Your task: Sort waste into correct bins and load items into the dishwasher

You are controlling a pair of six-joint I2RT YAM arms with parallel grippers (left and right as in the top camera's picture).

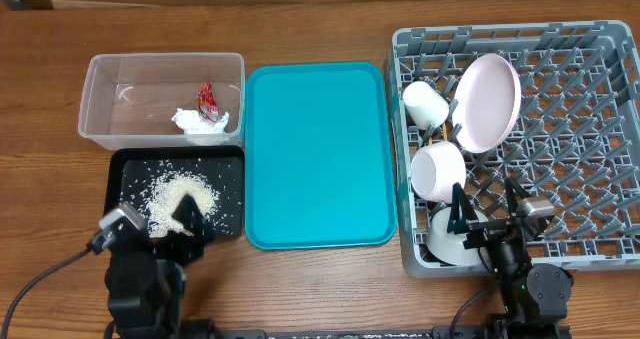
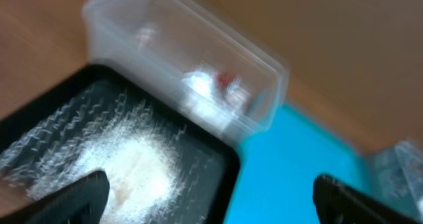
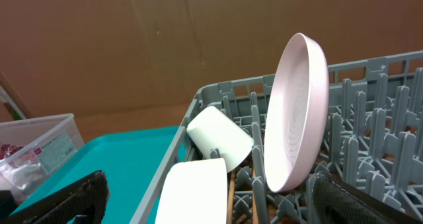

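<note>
The clear tub (image 1: 100, 99) holds the red wrapper (image 1: 207, 99) and the white tissue (image 1: 200, 122). The black tray (image 1: 130, 169) holds a heap of rice (image 1: 180, 191). My left gripper (image 1: 192, 219) is open and empty over the tray's near edge; the left wrist view is blurred and shows rice (image 2: 139, 158), tub (image 2: 198, 45) and gripper (image 2: 211, 204). The grey dish rack (image 1: 580, 129) holds the pink plate (image 1: 487, 101) on edge, the cup (image 1: 428, 103), two bowls (image 1: 438, 171) and chopsticks (image 3: 231, 197). My right gripper (image 1: 487, 209) is open and empty above the rack's near left corner.
The large teal tray (image 1: 315, 154) lies between the bins and the rack. The right wrist view shows the plate (image 3: 297, 112), cup (image 3: 218, 138) and a bowl (image 3: 195, 191) just ahead of the open right gripper (image 3: 205, 201). Cables trail at the table's front edge.
</note>
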